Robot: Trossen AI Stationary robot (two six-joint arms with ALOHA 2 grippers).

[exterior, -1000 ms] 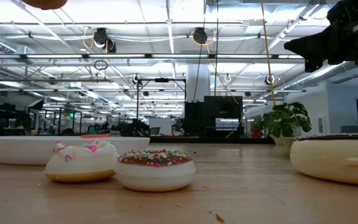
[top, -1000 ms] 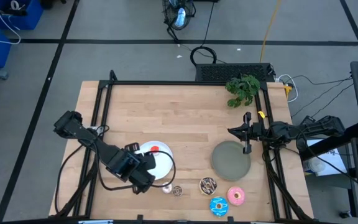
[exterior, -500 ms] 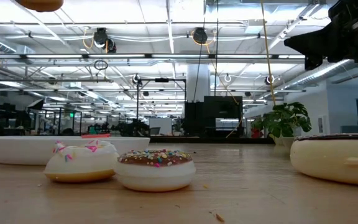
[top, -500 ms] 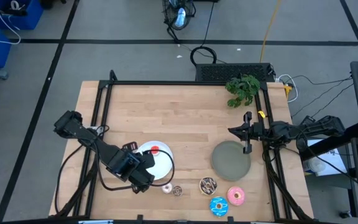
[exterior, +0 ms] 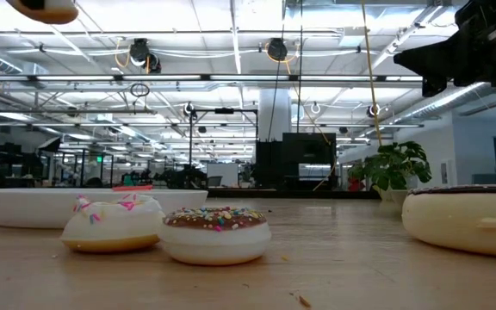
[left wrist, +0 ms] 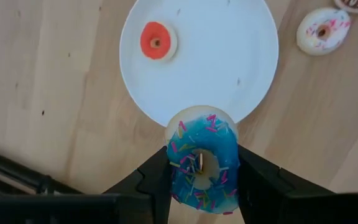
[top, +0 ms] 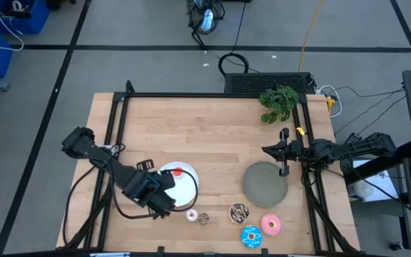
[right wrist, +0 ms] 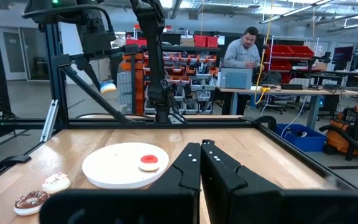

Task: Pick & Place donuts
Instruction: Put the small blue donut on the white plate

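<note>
While I watch from my remote station, the figure reads as follows.
Left tool (left wrist: 201,177): gripping the blue donut (left wrist: 202,163), raised over the near edge of the white plate (left wrist: 229,62).
Red donut (left wrist: 156,41): lying on the white plate.
Right tool (right wrist: 201,163): fingers closed, empty, parked above the grey plate (top: 265,183).
Other donuts: a white one (exterior: 113,222) and a chocolate one (exterior: 216,233) rest side by side on the bench (top: 212,135).
</note>
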